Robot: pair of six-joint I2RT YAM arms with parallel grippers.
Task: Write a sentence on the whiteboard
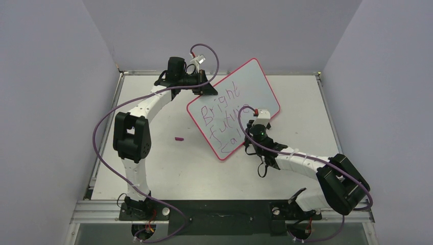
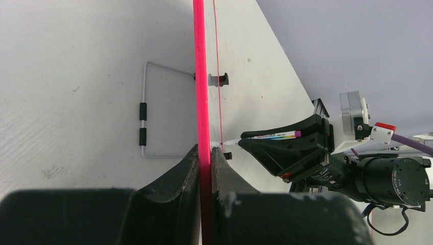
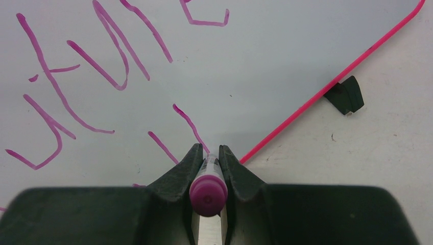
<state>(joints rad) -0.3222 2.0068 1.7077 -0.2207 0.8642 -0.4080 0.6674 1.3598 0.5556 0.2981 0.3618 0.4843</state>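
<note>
The right gripper [image 3: 208,153] is clamped shut on a purple marker [image 3: 208,189], whose tip touches the whiteboard [image 3: 286,51] near its lower pink edge, just past a fresh stroke. That arm bends low at the right of the table [image 1: 168,171], its forearm stretching leftward so the wrist hangs over the board's near half. The left gripper [image 2: 205,152] is closed on the board's pink frame, pinching the far edge between both fingers; its arm rises from the base, folds at the elbow on the left and reaches forward to the board's upper corner. The board sits diagonally mid-table, with a wire stand [image 2: 144,115] behind it. The sentence [image 1: 220,113] runs in three slanted magenta lines, "Bright", "future" and a partly hidden third. A small purple piece [image 1: 178,138] lies on the table beside the board.
</note>
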